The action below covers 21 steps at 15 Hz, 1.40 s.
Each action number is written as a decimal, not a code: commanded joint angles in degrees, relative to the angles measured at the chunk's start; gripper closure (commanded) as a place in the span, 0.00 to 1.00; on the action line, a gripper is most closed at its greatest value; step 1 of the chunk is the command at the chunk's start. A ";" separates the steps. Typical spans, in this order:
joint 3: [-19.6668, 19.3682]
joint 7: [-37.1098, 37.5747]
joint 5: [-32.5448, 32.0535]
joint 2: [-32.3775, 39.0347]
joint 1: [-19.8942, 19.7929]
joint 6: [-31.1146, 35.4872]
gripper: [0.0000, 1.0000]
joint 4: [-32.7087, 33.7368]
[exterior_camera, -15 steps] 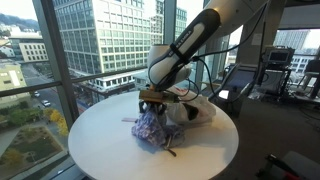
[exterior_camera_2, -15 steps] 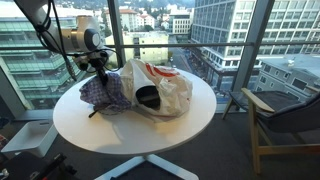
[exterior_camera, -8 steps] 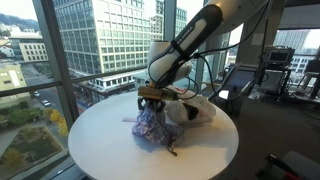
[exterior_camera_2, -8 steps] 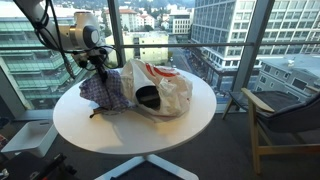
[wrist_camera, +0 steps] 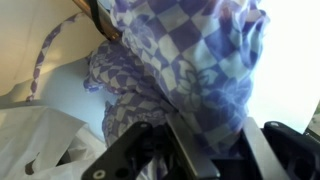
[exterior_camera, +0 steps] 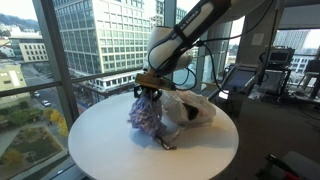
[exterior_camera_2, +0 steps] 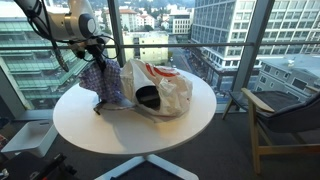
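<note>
The checkered cloth (exterior_camera: 148, 112) now hangs from the tool (exterior_camera: 148, 88) as a tall, drawn-out bundle, whereas a second ago it lay as a low heap on the round white table (exterior_camera: 100, 140). The arm has risen since then, so the tool (exterior_camera_2: 97, 62) stands higher above the table in both exterior views and the cloth (exterior_camera_2: 103, 85) is stretched upward beneath it. Its lowest folds still seem to touch the table near the middle. The tool is pinched on the top of the cloth, as it was before. In the wrist view the purple and white fabric (wrist_camera: 190, 60) fills the space between the dark fingers (wrist_camera: 150, 150). The white plastic bag (exterior_camera_2: 165, 90) lies just beside the cloth, where it lay earlier, with a dark object (exterior_camera_2: 147, 97) in its mouth. A thin strap (exterior_camera: 165, 144) trails from the cloth onto the table.
</note>
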 commanded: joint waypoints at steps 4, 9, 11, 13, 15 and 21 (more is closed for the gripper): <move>0.58 0.52 -0.55 -3.93 -0.03 2.35 0.88 -2.23; 0.22 1.84 -2.41 -9.98 0.02 3.88 0.88 -4.82; -0.06 3.34 -4.27 -12.69 -0.08 4.58 0.88 -5.71; 0.04 5.38 -6.78 -15.08 -0.67 4.44 0.88 -6.34; 0.33 7.95 -9.85 -17.32 -1.56 4.42 0.88 -7.10; -1.10 17.46 -18.91 -24.96 -3.18 4.24 0.88 -8.54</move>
